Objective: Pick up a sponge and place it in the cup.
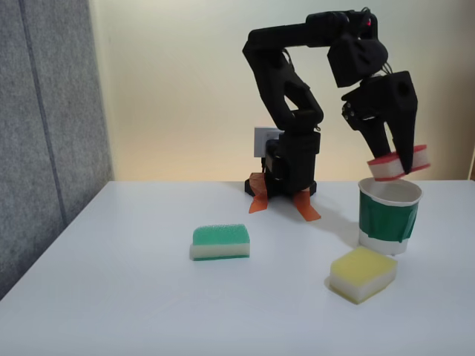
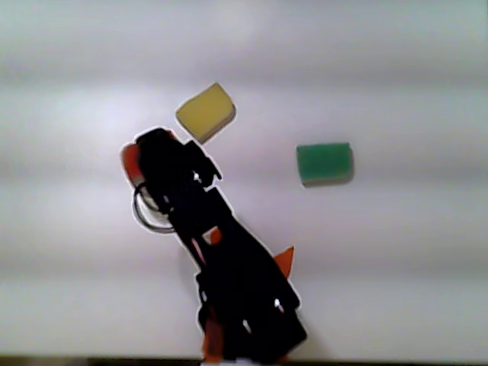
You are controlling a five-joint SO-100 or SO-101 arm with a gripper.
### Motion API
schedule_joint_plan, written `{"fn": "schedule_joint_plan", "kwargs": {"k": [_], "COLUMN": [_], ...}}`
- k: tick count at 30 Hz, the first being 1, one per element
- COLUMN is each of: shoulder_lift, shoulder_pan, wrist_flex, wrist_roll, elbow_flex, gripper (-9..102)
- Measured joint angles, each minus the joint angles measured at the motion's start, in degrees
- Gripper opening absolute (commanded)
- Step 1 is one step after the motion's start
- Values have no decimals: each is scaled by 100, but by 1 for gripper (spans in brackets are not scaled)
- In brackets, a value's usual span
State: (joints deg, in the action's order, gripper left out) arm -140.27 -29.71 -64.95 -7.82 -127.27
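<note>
In the fixed view my black gripper [image 1: 395, 165] hangs at the right, shut on the red-and-white sponge [image 1: 419, 159]. The sponge is tilted and sits just above the white rim of the dark green paper cup [image 1: 386, 219], apart from it. From above, the arm covers most of the cup [image 2: 142, 216]; only part of its rim shows at the arm's left side. A red edge of the sponge [image 2: 130, 162] peeks out beside the gripper there.
A green-topped sponge [image 1: 220, 242] lies left of centre on the white table [image 1: 111, 297]; it also appears in the other view, the green-topped sponge [image 2: 324, 162]. A yellow sponge [image 1: 362, 274] lies just in front of the cup, seen from above as the yellow sponge [image 2: 205, 111]. The arm's base [image 1: 286, 185] stands at the back.
</note>
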Motion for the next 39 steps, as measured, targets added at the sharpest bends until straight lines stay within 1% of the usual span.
{"fn": "schedule_joint_plan", "kwargs": {"k": [3, 6, 9, 14, 16, 18, 20, 21, 25, 28, 33, 35, 37, 39], "shoulder_lift": [202, 396, 527, 650, 633, 589, 492, 413, -53, -466, -1441, -1925, -2540, -3226], "shoulder_pan": [0, -123, -132, -132, -149, -141, -97, 0, 439, 923, 1881, 2276, 2479, 2637], "wrist_flex": [149, 246, 325, 387, 308, 141, -44, -132, -229, -88, 396, 396, 237, 62], "wrist_roll": [-62, -97, -185, -132, -35, 62, 70, 35, -149, -308, -519, -220, 281, 519], "elbow_flex": [185, 396, 571, 747, 932, 1063, 1239, 1301, 1354, 1063, -44, -580, -1169, -1775], "gripper": [31, 38, 41, 42, 37, 29, 17, 15, 0, 0, 0, 0, 0, 0]}}
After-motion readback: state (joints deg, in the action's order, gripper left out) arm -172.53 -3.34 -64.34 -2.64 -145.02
